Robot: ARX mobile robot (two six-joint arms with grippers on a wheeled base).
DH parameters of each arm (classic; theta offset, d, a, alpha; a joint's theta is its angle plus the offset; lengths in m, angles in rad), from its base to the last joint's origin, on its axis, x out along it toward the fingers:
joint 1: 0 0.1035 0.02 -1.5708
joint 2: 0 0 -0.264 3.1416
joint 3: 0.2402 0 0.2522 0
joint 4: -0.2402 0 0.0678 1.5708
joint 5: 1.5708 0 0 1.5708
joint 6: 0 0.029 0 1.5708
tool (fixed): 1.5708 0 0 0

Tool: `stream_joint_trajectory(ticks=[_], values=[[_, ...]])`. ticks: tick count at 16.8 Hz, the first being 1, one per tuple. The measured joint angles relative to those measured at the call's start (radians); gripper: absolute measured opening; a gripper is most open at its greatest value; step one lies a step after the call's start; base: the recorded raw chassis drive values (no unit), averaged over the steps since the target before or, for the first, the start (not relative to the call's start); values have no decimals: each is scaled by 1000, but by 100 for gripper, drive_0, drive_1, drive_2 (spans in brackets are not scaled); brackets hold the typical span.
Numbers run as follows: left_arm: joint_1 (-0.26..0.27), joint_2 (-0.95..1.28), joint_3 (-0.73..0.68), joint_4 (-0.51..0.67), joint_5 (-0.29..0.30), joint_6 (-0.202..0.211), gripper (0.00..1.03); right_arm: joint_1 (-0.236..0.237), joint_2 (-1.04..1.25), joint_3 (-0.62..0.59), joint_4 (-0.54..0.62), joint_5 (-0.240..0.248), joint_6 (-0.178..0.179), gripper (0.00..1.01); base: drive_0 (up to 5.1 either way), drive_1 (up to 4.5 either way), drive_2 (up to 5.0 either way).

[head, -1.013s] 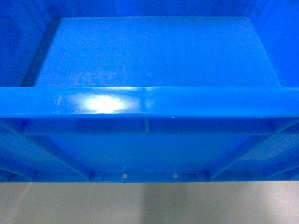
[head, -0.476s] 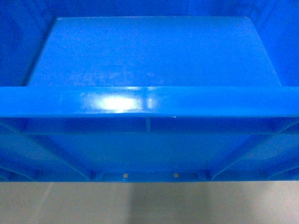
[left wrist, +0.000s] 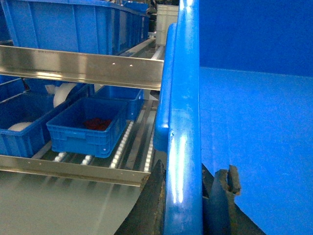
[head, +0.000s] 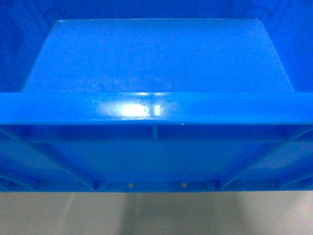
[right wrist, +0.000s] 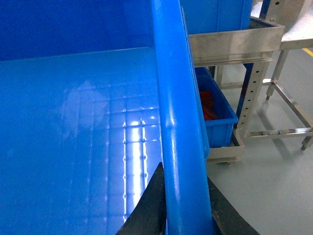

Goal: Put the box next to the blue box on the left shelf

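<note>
The box (head: 156, 107) hung carried between both arms, the left gripper (left wrist: 182, 196) and right gripper (right wrist: 178, 205) each clamped on a side rim, beside the left shelf (left wrist: 132, 142) but not yet set down.

Glossy plastic box (head: 156, 58) — brushed-metal shelf rail (left wrist: 83, 63)

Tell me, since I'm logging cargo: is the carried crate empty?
Yes, the box shows only its bare blue floor in the head view.

I see a bright blue box (head: 156, 63) with a faint grid on its floor, white rollers (left wrist: 122, 147) on a grey shelf (left wrist: 73, 169), and dark blue crates (left wrist: 88, 127).
</note>
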Motion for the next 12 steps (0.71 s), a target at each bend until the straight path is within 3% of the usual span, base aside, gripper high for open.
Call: stream_joint_trajectory(ticks=[8,12], values=[[0,0,0,3,0,0,10,0,-2,0,4,-1,0,10,-497,248,248],[3,-1,-1,2,1,1,10,0,0,0,3,-2,1,10,0,0,0]])
